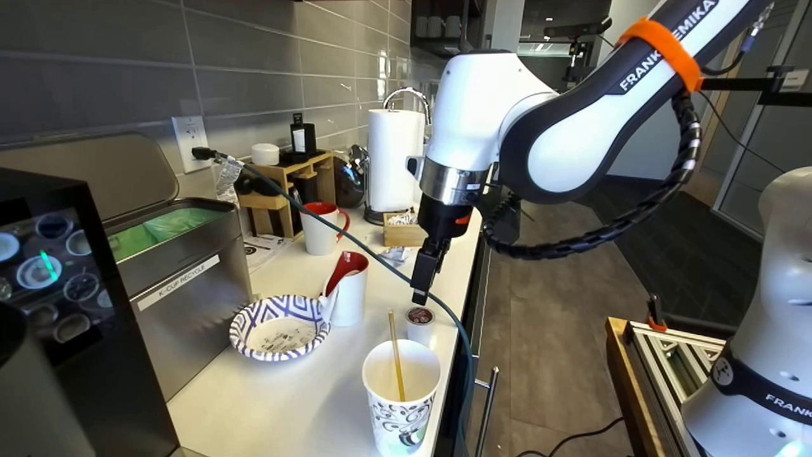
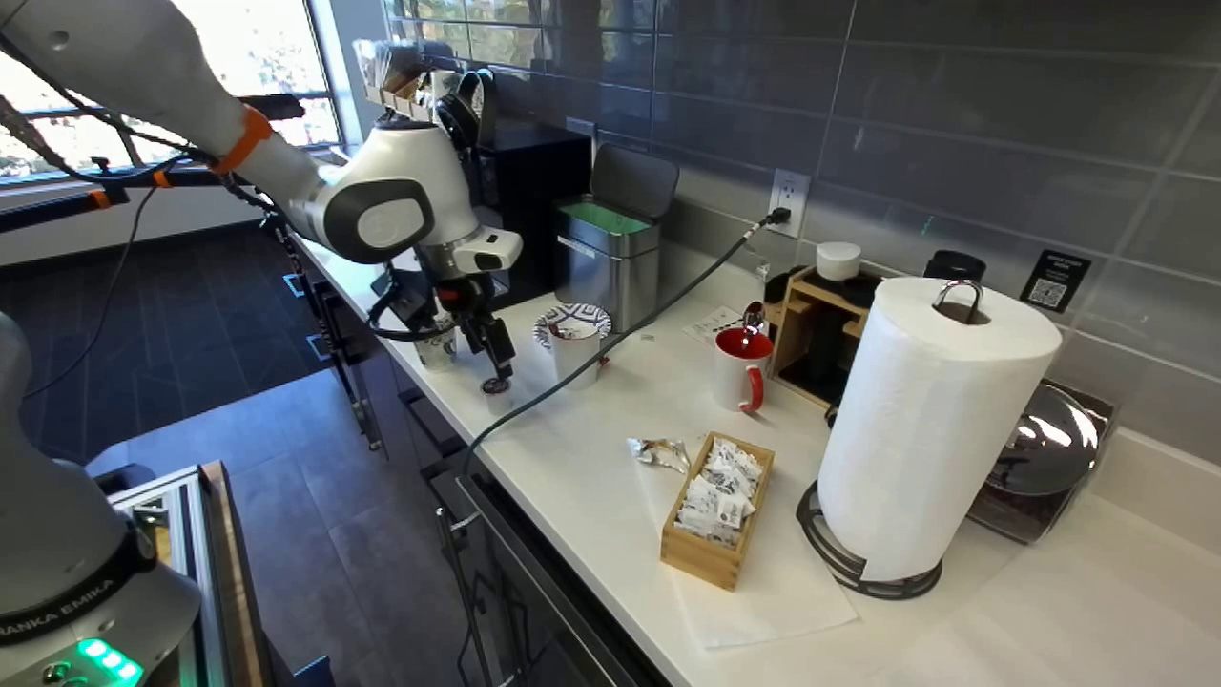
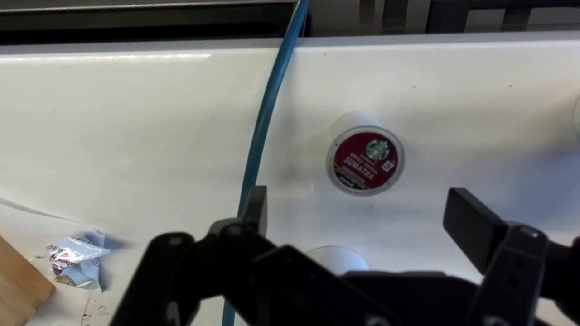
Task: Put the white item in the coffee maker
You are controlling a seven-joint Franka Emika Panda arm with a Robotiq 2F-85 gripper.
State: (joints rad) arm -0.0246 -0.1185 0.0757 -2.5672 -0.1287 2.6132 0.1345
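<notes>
The white item is a small white coffee pod with a dark red lid (image 3: 365, 161), upright on the counter near its front edge. It also shows in both exterior views (image 1: 420, 325) (image 2: 497, 393). My gripper (image 3: 355, 210) is open and empty, its fingers spread wider than the pod. In both exterior views the fingertips (image 1: 421, 293) (image 2: 502, 364) are just above the pod, apart from it. In the wrist view the pod lies ahead of the gap between the fingers. The coffee maker (image 1: 63, 254) is the black machine with a lit touchscreen; in an exterior view (image 2: 544, 157) the arm partly hides it.
A blue-green cable (image 3: 265, 113) crosses the counter close beside the pod and one finger. A paper cup with a stirrer (image 1: 403, 406), a patterned bowl (image 1: 279, 330), a white-and-red mug (image 1: 350, 295) and a steel bin (image 1: 190, 279) stand nearby. A wooden packet box (image 2: 711, 558) is farther along.
</notes>
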